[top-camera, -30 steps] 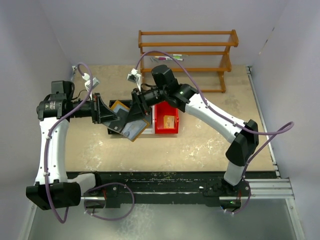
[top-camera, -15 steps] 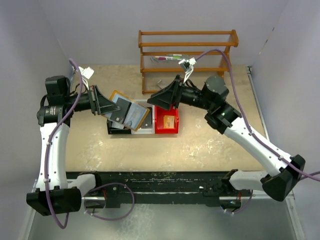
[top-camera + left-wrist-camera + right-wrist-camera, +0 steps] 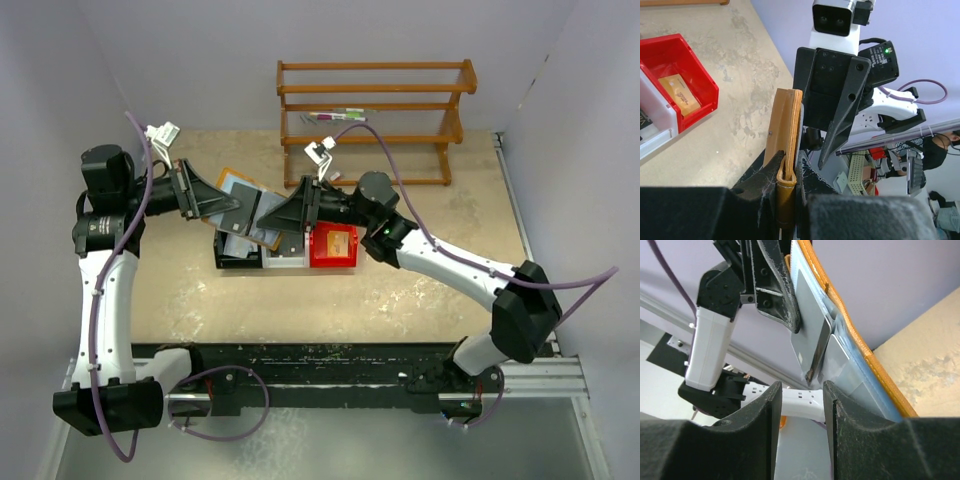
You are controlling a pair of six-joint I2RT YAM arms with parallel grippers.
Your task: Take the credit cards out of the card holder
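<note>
Where it is: we've got the small tan-orange leather-look folding card holder (image 3: pixel 243 193) up in the air, off the counter (image 3: pixel 400 290). It hangs over the left end of the row of bins, left of the red plastic bin (image 3: pixel 333 264).
Left fingers: the left fingers (image 3: pixel 771 172) are clenched on one edge of the card holder.
Right fingers: the right fingers (image 3: pixel 832 405) are parted with nothing between them, tips just beside the thin grey rectangular credit cards (image 3: pixel 812 335) in the pale blue pockets.
Which way it points: it's opened out, with the pale blue inside tilted up toward the right fingers. Its long axis runs from far left down to near right, and the cards look to lie crosswise to it.
What could go wrong: we reckon the right fingers could pinch the pocket lip or two cards at once. And since only one edge is held, a hard pull might twist or drag the holder loose, or a card could drop outside the bins.
</note>
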